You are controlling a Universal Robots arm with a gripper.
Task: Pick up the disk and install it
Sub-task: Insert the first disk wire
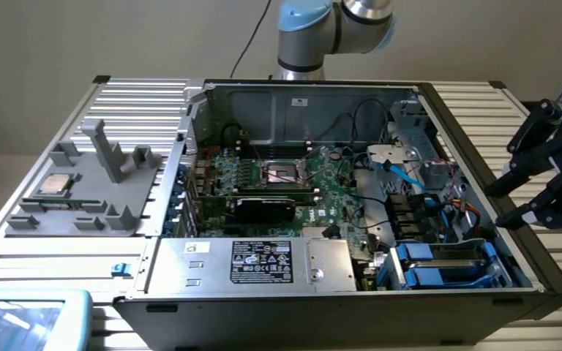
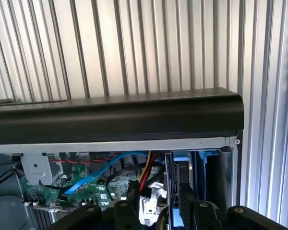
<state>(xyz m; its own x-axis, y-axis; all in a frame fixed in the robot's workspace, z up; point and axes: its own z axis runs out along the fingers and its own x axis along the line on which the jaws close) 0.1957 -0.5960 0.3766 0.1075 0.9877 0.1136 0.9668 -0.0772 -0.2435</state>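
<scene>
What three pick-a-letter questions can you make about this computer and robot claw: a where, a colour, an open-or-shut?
1. Where is the gripper? A) at the exterior view's left B) by the computer case's wall at the exterior view's right C) deep in the case's middle
2. What colour frames the disk in its bay? A) red B) yellow C) blue
3. How are the gripper's fingers? A) open, nothing between B) shut tight C) shut on the disk
Answers: 1 B, it hangs beside that wall; 2 C, blue plastic edges the disk; 3 A, a bare gap shows between them.
</scene>
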